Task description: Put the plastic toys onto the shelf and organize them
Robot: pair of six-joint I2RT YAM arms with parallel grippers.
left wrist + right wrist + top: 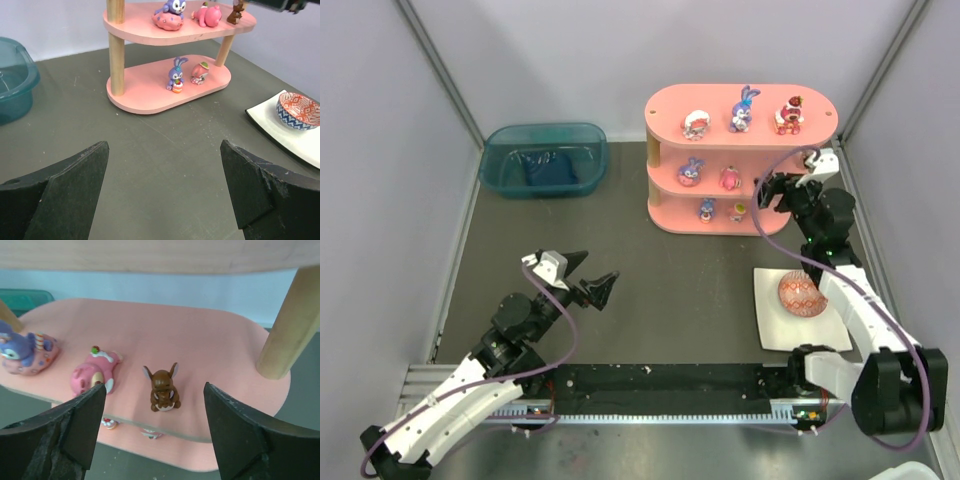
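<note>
The pink three-tier shelf [665, 110] stands at the back right and holds several toys. A purple-blue bunny [743, 110] stands on the top tier between two other figurines. My right gripper [782, 192] is open at the right end of the middle tier. In the right wrist view the gripper [154, 387] has its fingers either side of a small brown figurine [163, 388] standing free on that tier, beside a pink one [95, 376]. My left gripper [585, 275] is open and empty over the dark table, also shown in its wrist view [164, 143] facing the shelf [145, 95].
A teal translucent bin [545, 160] sits at the back left. A patterned red-orange bowl [802, 295] lies on a white plate [770, 330] under my right arm. Grey walls close in the table on three sides.
</note>
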